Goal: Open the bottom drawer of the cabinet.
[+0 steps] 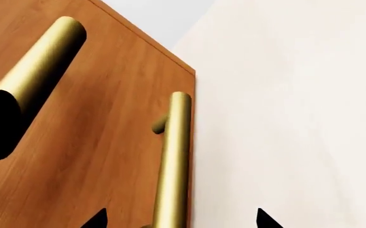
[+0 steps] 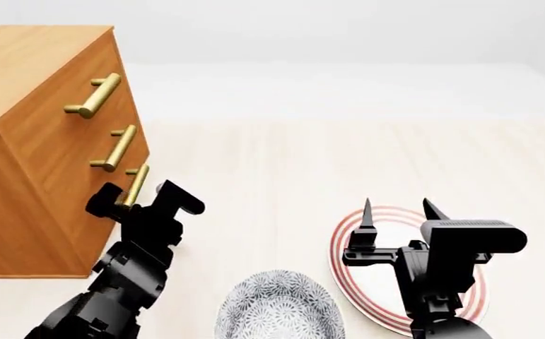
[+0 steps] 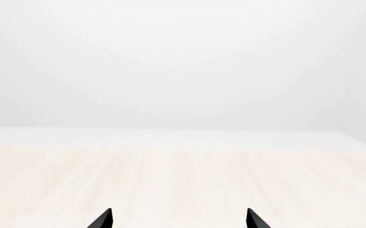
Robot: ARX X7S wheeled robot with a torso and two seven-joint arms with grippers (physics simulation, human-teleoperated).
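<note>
The cabinet (image 2: 37, 141) stands at the left, orange-brown wood with three brass bar handles. The bottom drawer (image 2: 121, 212) looks closed, its front flush with the drawers above. Its handle (image 2: 137, 183) lies between the fingers of my left gripper (image 2: 145, 199), which is open around it. In the left wrist view the same handle (image 1: 173, 161) runs between the two fingertips of the left gripper (image 1: 181, 221), nearer one of them, with the middle drawer's handle (image 1: 37, 80) beyond. My right gripper (image 2: 399, 208) is open and empty above the plate; its wrist view (image 3: 179, 221) shows only bare floor.
A red-ringed white plate (image 2: 378, 286) lies under the right gripper. A grey patterned bowl (image 2: 277, 311) sits at the front centre. The pale wooden surface (image 2: 300, 162) stretches right of the cabinet.
</note>
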